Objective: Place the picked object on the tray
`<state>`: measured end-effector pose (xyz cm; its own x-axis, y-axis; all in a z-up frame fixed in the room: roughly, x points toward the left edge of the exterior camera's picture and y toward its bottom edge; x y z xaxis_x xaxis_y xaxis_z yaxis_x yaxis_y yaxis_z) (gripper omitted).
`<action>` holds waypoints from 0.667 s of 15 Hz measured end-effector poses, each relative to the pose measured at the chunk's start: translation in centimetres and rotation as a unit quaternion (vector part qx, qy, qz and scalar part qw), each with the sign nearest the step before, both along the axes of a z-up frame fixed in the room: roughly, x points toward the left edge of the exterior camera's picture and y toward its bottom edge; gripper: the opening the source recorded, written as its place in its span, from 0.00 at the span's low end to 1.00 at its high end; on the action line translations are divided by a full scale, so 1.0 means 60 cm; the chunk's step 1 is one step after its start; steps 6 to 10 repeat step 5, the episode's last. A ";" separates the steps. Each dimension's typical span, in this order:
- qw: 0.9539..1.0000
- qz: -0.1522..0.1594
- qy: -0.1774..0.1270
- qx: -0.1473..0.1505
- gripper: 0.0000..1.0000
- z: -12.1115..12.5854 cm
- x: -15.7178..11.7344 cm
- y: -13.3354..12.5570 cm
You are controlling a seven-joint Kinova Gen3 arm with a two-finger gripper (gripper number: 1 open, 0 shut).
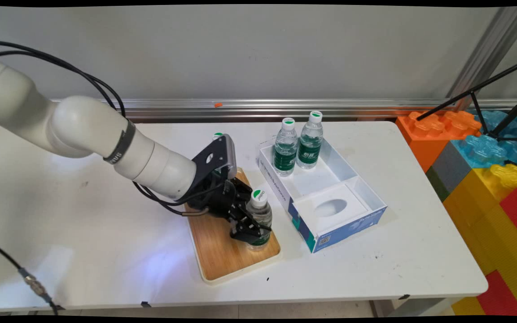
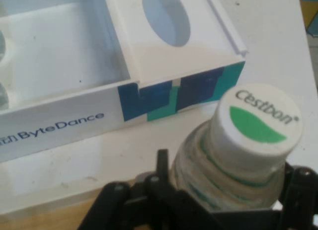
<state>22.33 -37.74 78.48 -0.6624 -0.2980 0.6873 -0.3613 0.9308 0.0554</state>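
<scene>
The gripper [image 1: 250,229] is clenched around a water bottle [image 1: 259,214] — upright on the wooden tray [image 1: 222,255], left of the white box [image 1: 330,233].

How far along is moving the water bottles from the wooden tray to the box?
Two bottles already stand upright in the white box. The gripper is around a third bottle, upright on the wooden tray. A fourth bottle's cap shows behind the arm, so it seems left.

Centre frame: rectangular wooden tray [image 1: 222,255] on white table [image 1: 83,233], bearing clear plastic water bottle [image 1: 259,215]. Right of tray: open white cardboard box [image 1: 326,224], two green-labelled water bottles [image 1: 297,150] in its upper compartment.
</scene>
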 end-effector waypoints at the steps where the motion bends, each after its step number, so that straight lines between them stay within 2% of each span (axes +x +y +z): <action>1: 1.000 0.000 0.000 0.000 1.00 -0.003 0.000 0.000; 10: 1.000 0.002 -0.002 0.001 1.00 -0.011 0.001 -0.001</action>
